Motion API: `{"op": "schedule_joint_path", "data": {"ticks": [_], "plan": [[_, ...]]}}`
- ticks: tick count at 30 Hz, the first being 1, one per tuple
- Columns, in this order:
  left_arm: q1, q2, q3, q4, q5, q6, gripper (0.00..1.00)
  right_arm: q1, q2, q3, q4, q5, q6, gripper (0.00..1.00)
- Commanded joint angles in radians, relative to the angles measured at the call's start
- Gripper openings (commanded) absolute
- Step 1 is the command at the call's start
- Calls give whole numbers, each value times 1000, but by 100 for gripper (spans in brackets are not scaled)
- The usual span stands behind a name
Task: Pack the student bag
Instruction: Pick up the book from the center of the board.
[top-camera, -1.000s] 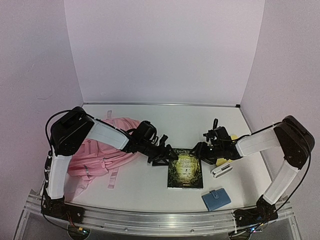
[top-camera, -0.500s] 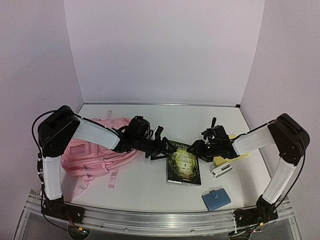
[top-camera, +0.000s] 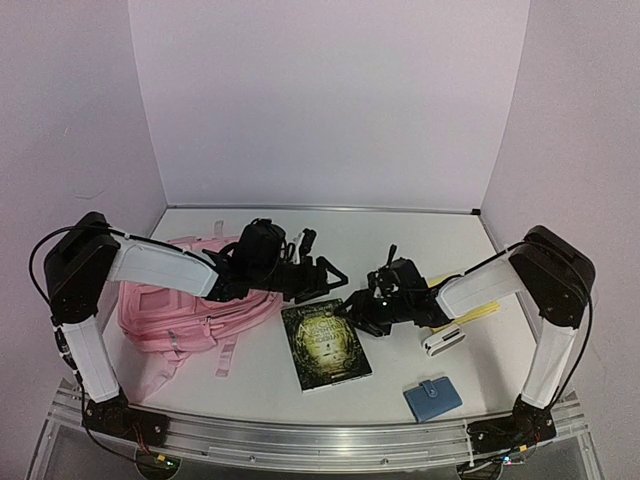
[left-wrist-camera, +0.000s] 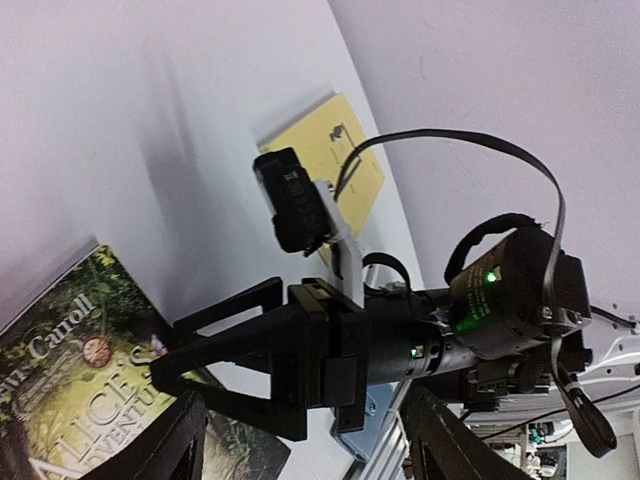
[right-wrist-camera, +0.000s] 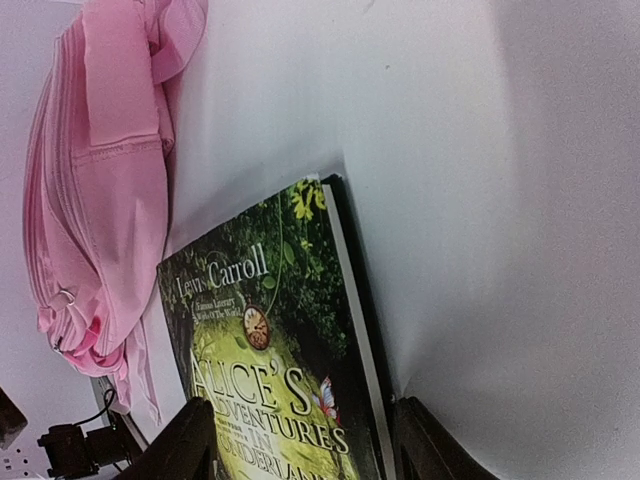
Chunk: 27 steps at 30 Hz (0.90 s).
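Note:
The student bag (top-camera: 185, 305) lies flat at the left, pink with pale trim; its edge also shows in the right wrist view (right-wrist-camera: 100, 200). A dark green "Alice's Adventures" book (top-camera: 325, 343) lies on the table just right of it. My right gripper (top-camera: 352, 305) is at the book's far right corner. Its fingers stand apart, and the page edge (right-wrist-camera: 350, 300) runs between them (right-wrist-camera: 300, 445). My left gripper (top-camera: 335, 272) hovers open and empty just beyond the book, between bag and right gripper. Its fingers (left-wrist-camera: 190, 440) frame the right gripper and the book (left-wrist-camera: 70, 400).
A yellow notepad (top-camera: 478, 303) lies under the right forearm, with a white case (top-camera: 443, 341) beside it. A blue wallet (top-camera: 432, 398) sits near the front edge on the right. Pale walls close off the back and both sides.
The book has slid left toward the bag and turned counter-clockwise, with the right gripper moving along at its corner. The left gripper has drawn back off the book toward the bag.

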<state>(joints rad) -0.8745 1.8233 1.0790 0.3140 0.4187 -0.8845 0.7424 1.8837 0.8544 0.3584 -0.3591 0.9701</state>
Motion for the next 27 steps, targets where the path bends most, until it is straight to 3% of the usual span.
{"op": "schedule_joint_path", "data": {"ticks": [1, 5, 12, 18, 27], "plan": [[-1, -139, 10, -278, -198, 100, 70, 24, 35, 20, -50, 99, 48, 58], [-1, -196, -71, -400, -230, 80, 74, 24, 8, 40, -159, 172, -61, 61], [-4, -174, -160, -407, -84, -26, 73, 10, -40, 34, -301, 104, -246, 68], [-4, -115, -183, -453, -100, -67, 73, -4, -21, 28, -272, -109, -298, 70], [-4, 0, -175, -360, -51, -85, 73, -3, -4, 26, -158, -258, -235, 65]]}}
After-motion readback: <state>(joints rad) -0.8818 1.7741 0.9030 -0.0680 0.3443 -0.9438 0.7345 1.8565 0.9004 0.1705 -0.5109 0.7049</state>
